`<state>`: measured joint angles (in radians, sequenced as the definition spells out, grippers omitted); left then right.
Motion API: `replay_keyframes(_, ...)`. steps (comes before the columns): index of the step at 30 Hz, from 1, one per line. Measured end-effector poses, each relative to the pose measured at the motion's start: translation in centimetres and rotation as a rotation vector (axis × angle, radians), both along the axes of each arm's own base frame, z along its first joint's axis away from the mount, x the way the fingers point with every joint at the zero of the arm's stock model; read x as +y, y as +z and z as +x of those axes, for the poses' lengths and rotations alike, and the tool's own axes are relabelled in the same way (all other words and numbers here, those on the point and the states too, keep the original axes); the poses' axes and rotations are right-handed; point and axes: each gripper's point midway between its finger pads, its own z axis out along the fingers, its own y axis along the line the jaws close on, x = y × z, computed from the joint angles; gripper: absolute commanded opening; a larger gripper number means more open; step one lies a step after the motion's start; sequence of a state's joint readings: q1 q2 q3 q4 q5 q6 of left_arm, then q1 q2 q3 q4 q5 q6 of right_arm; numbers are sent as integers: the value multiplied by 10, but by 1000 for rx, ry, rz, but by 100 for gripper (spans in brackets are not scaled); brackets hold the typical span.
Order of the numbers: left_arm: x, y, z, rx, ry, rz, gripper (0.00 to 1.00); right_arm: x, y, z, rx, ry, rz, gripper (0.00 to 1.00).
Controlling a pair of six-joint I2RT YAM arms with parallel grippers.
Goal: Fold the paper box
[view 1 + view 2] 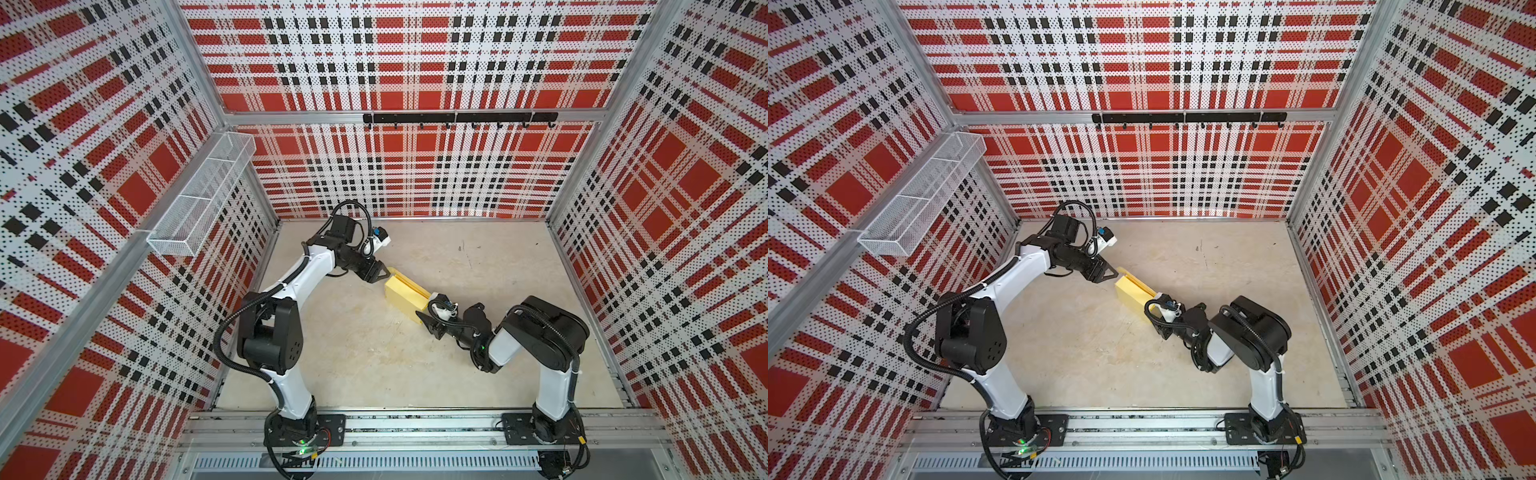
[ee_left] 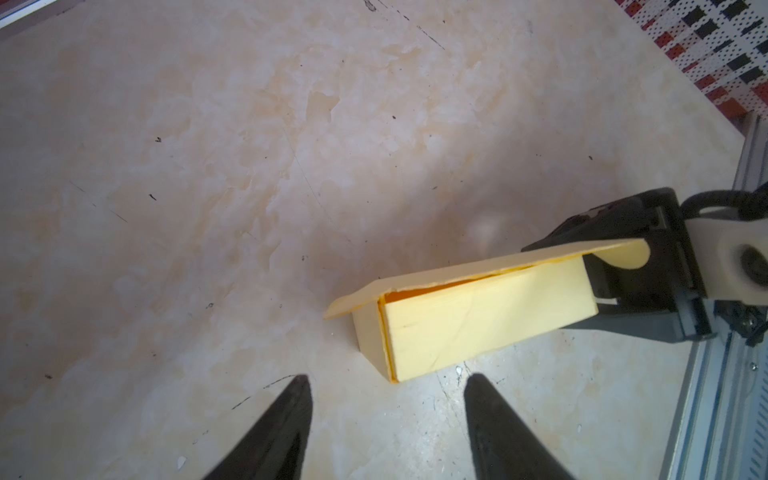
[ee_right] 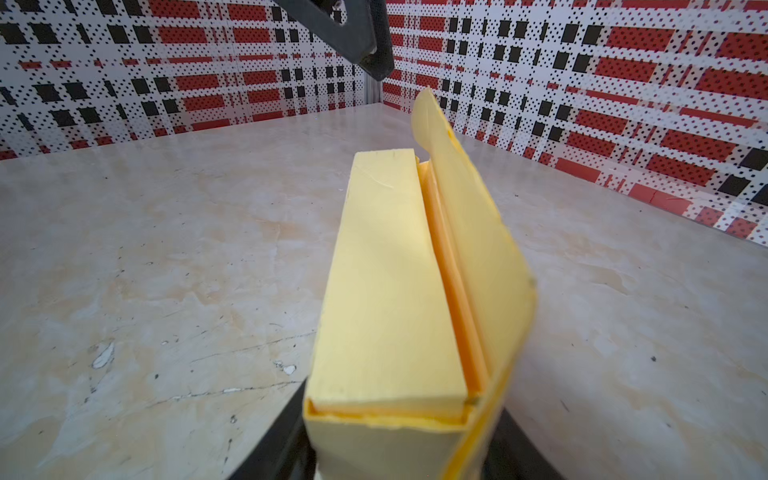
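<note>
The paper box [image 1: 405,291] [image 1: 1133,291] is pale yellow card folded into a long shallow box that lies slantwise mid-table. Its lid flap [image 3: 469,232] stands up along one long side, leaving a narrow gap. My right gripper [image 1: 428,312] [image 3: 395,440] is shut on the box's near end, one finger on each side. My left gripper [image 1: 383,277] [image 2: 390,378] hovers open just off the box's far end [image 2: 478,320], touching nothing. In the left wrist view the right gripper [image 2: 648,291] shows behind the box.
A wire basket [image 1: 199,199] hangs on the left wall and a black hook rail [image 1: 459,118] on the back wall. The beige table [image 1: 374,365] is walled by plaid panels. The arm bases sit on an aluminium rail [image 1: 415,428] at the front.
</note>
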<state>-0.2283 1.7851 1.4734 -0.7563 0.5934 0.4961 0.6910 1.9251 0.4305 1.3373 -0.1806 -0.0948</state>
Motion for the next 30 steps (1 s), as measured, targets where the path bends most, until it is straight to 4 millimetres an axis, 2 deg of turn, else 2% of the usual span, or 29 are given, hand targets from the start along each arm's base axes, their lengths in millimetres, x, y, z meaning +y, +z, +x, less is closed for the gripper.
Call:
replay_keyframes(14, -13, -5, -4, -140, -194, -19, 65, 1, -4, -3, 2, 29, -18, 52)
replay_keyframes(20, -19, -9, 9, -144, -222, -17, 61, 1, -3, -3, -1, 32, -19, 52)
replay_keyframes(23, -20, -10, 9, -145, -235, -15, 55, 1, -4, -4, 1, 34, -24, 52)
replay_keyframes(27, -24, -12, 12, -128, -238, -7, 39, 0, -4, -3, 9, 32, -30, 50)
replay_keyframes(30, -28, -11, 14, -114, -234, -7, 34, 0, -1, -4, 11, 32, -32, 50)
